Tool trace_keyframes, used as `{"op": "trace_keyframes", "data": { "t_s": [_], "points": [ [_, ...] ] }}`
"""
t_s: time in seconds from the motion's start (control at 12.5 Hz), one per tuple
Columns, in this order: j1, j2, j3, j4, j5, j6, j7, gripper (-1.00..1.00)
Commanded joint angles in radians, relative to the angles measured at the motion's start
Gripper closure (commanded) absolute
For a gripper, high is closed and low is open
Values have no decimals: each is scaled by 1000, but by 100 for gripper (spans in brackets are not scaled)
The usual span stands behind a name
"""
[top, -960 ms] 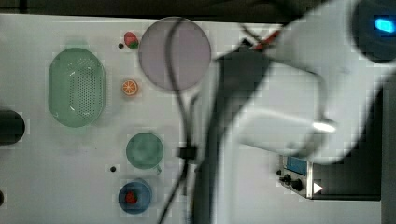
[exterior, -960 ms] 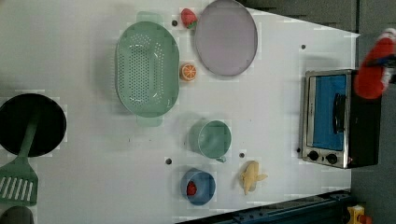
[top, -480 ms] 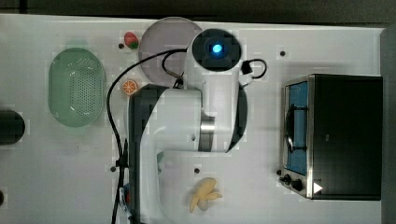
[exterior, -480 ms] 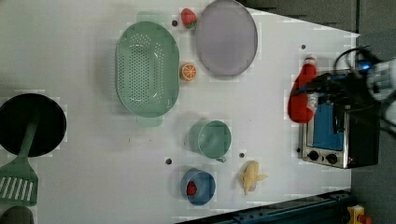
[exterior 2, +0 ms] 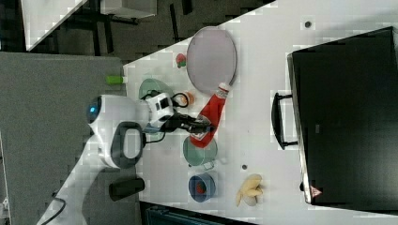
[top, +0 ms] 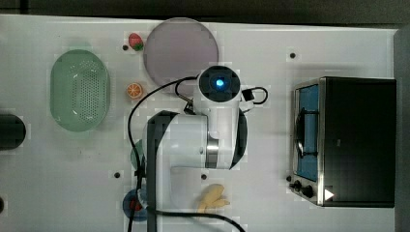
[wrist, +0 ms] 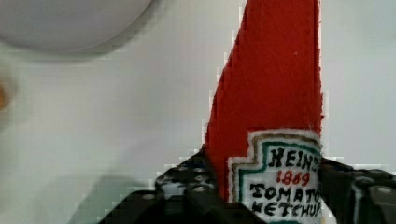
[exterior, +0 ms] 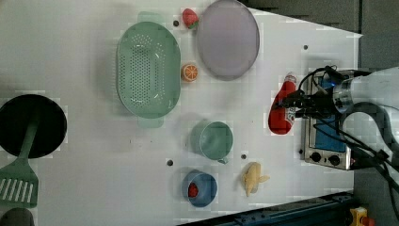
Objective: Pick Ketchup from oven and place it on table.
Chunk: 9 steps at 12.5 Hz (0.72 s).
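My gripper (exterior: 295, 111) is shut on the ketchup (exterior: 281, 112), a red bottle with a white cap and a white label. In the left view it hangs over the white table (exterior: 94, 155), just left of the oven (exterior: 329, 136). The right view shows the ketchup (exterior 2: 212, 115) tilted, cap toward the purple plate, with the gripper (exterior 2: 199, 125) on its lower body. In the wrist view the black fingers (wrist: 187, 189) flank the labelled ketchup (wrist: 275, 93). From the top view the arm hides the bottle; the oven (top: 358, 140) stands at the top view's right.
A purple plate (top: 181, 50), a green colander (top: 80, 89), an orange slice (top: 134, 90) and a strawberry (top: 136, 41) lie at the far side. A teal cup (exterior: 212, 140), a blue bowl (exterior: 200, 188), a banana (exterior: 253, 177), a black pan (exterior: 30, 125) and a spatula (exterior: 19, 186) are nearby.
The arm has swung away from the oven toward the middle of the table. The ketchup has moved with it, leftward in the left view, out from in front of the oven.
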Motion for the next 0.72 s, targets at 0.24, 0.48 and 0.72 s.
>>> {"op": "trace_keyframes", "data": {
  "t_s": [0.24, 0.48, 0.72],
  "points": [
    [-9, 51, -17, -161, 4, 306, 55, -29],
    [-9, 99, -29, -201, 5, 427, 55, -35],
    [-9, 120, -30, -204, 5, 464, 60, -97]
  ]
}}
